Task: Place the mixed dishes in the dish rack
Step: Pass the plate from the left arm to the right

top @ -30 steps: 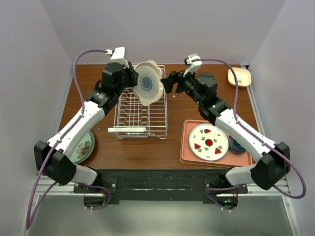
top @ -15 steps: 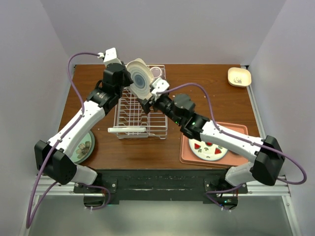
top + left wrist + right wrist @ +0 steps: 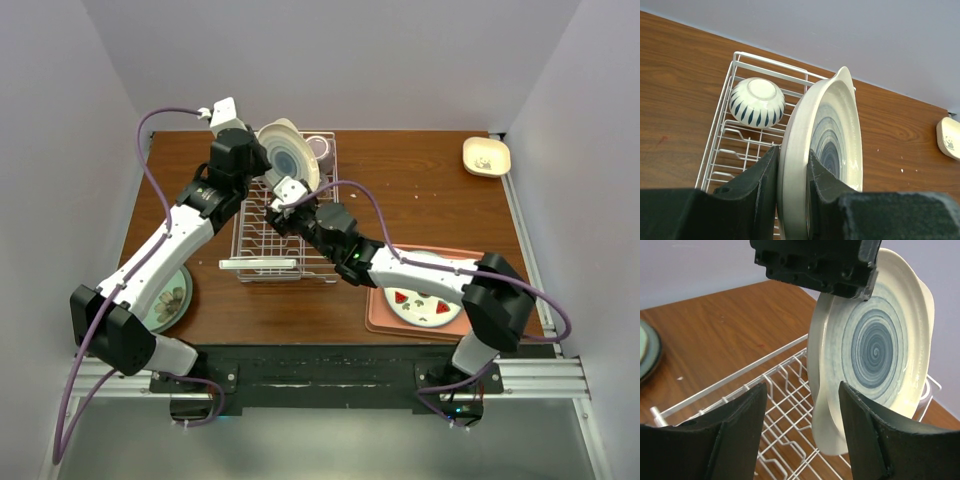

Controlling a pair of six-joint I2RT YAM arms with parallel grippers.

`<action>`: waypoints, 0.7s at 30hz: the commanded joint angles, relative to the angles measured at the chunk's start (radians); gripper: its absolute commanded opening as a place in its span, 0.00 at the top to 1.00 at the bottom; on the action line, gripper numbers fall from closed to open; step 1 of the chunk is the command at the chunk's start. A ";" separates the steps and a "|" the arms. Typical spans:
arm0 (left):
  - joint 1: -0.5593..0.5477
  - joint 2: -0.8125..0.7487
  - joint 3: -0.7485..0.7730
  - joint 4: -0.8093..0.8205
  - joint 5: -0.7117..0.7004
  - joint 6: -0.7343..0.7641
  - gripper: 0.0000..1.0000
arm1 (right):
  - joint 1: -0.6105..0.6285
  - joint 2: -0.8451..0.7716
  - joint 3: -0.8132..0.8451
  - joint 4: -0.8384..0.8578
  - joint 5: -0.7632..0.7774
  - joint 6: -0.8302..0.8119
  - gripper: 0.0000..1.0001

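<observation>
Right wrist: right tool (image 3: 802, 400) parted, empty, near cream plate (image 3: 872, 345) edge; left tool (image 3: 835, 290) clamps rim.

Three round plates (image 3: 290, 160), one bowl (image 3: 757, 101), one dish rack (image 3: 258, 264), one tray (image 3: 378, 315).

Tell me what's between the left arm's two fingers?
The cream plate with blue swirls. The left wrist view shows its rim pinched between the left fingers, standing upright above the dish rack.
</observation>
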 commanded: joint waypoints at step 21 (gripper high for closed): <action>0.005 -0.067 0.028 0.187 0.078 -0.077 1.00 | 0.087 0.232 0.103 0.522 0.507 -0.313 1.00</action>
